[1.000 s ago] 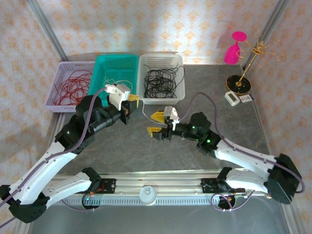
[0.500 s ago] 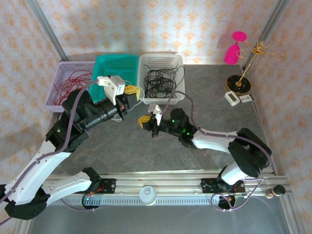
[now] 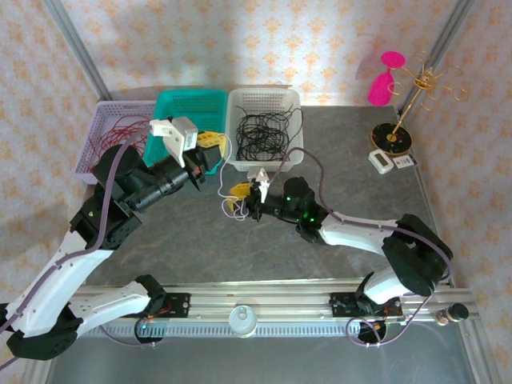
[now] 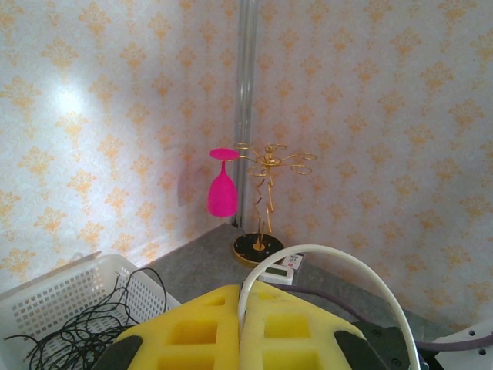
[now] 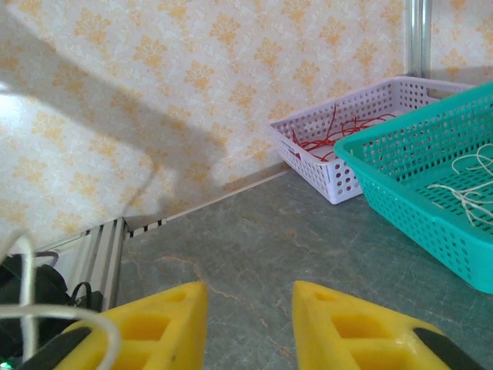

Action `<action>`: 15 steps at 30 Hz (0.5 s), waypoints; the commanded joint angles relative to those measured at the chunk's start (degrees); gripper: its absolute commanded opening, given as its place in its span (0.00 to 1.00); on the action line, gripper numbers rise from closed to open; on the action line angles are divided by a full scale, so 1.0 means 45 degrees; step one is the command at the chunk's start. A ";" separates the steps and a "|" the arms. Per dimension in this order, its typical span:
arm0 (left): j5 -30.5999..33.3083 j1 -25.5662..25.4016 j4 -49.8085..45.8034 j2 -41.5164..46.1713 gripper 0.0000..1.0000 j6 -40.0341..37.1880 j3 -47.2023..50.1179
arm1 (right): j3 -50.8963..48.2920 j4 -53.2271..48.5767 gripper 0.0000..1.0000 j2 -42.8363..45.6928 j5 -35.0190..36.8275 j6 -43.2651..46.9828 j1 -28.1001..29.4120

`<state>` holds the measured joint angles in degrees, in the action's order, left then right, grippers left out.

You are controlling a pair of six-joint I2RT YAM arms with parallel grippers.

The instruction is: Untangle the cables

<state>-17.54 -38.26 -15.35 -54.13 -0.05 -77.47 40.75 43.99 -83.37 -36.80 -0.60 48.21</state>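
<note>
Sorting status:
- red cables lie in the lilac basket
- black cables lie in the white basket
- some white cord lies in the teal basket
- no clump on the bench that I can make out

I judge the untangling nearly finished. What looks left is one white cable, which is off the bench and in my grip, not yet dropped with its own kind.

My left claw: yellow pads pressed together, pinching that white cable between them. From the pinch the cord rises, arcs over to the right and falls away below the frame. Seen from above, this claw hangs near the seam between the teal and white baskets.

My right claw: pads spread, with bare bench showing in the gap and nothing between them. It sits well above the bench, just in front of the white basket and pointing toward the lilac and teal ones. A loop of the same white cable hangs just outside one pad at the left of its wrist view (near it, possibly brushing; I cannot tell whether they touch). From above, the cord droops from the left claw down toward this one.

Likely remainder: free the slack from the right claw's side, then carry the cord over the teal basket and let go.
</note>
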 commanded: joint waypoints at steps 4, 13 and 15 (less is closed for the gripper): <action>0.0050 -0.0070 0.0466 -0.0132 0.00 -0.0097 -0.0310 | -0.0119 -0.1604 0.33 0.0847 0.1350 -0.2271 -0.0153; 0.0034 -0.0067 0.0431 -0.0144 0.00 -0.0183 -0.0382 | -0.0753 -0.2723 0.27 0.1768 0.2364 -0.3723 -0.0321; 0.0070 -0.0057 0.0463 -0.0139 0.00 -0.0222 -0.0422 | -0.1045 -0.2594 0.22 0.2006 0.2450 -0.3725 -0.0327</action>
<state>-17.54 -38.26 -15.16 -54.89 -0.10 -77.62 37.65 32.53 -76.75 -28.03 -15.44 47.07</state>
